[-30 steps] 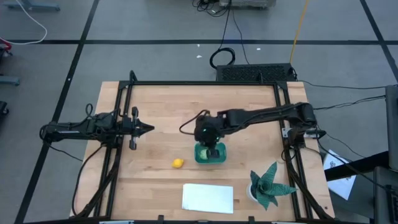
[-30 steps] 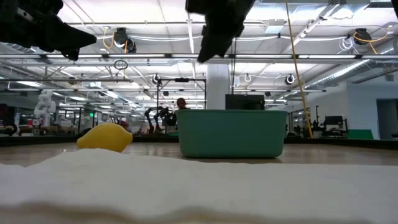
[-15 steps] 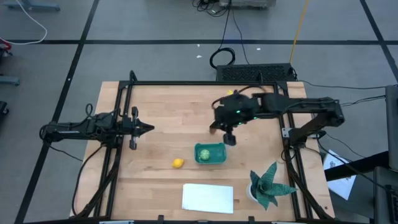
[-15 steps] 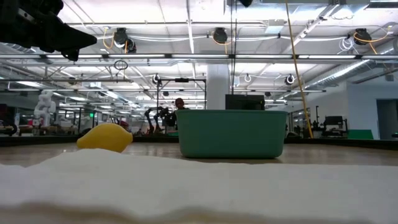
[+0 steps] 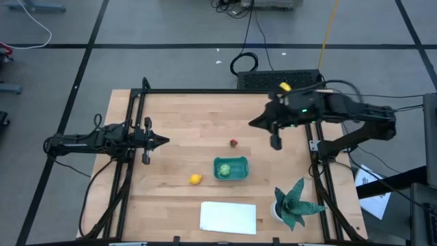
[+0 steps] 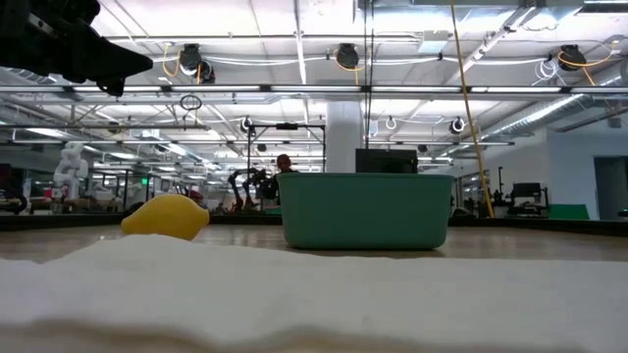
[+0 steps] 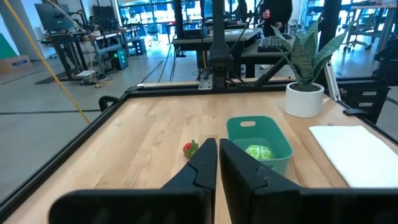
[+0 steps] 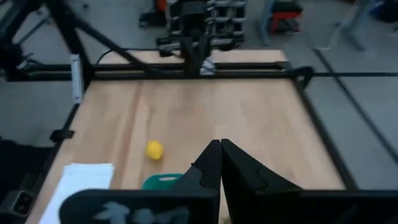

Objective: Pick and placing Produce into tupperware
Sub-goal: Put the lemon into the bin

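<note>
The teal tupperware [image 5: 231,168] stands on the wooden table near its middle, with the round light-green piece [image 5: 224,169] lying inside it. The yellow lemon [image 5: 195,179] rests on the table to the tub's left. The small red piece [image 5: 233,143] lies on the table just beyond the tub's far side. My right gripper [image 5: 252,124] hovers shut and empty above the table, far and right of the tub. My left gripper [image 5: 164,141] is shut and empty at the table's left side, pointing right. The left wrist view shows the tupperware [image 7: 258,140], the green piece [image 7: 258,152] and the red piece [image 7: 189,149].
A flat white sheet [image 5: 228,217] lies by the near edge. A potted spiky plant [image 5: 293,203] stands at the near right corner. A dark frame [image 5: 225,91] runs around the tabletop. Bare wood stretches between my left gripper and the tub.
My right gripper has risen from just above the tub and drawn back toward the table's far right corner. The green piece now shows inside the tub, and the red piece, which the arm hid before, shows beyond it. The lemon and tub have stayed put.
</note>
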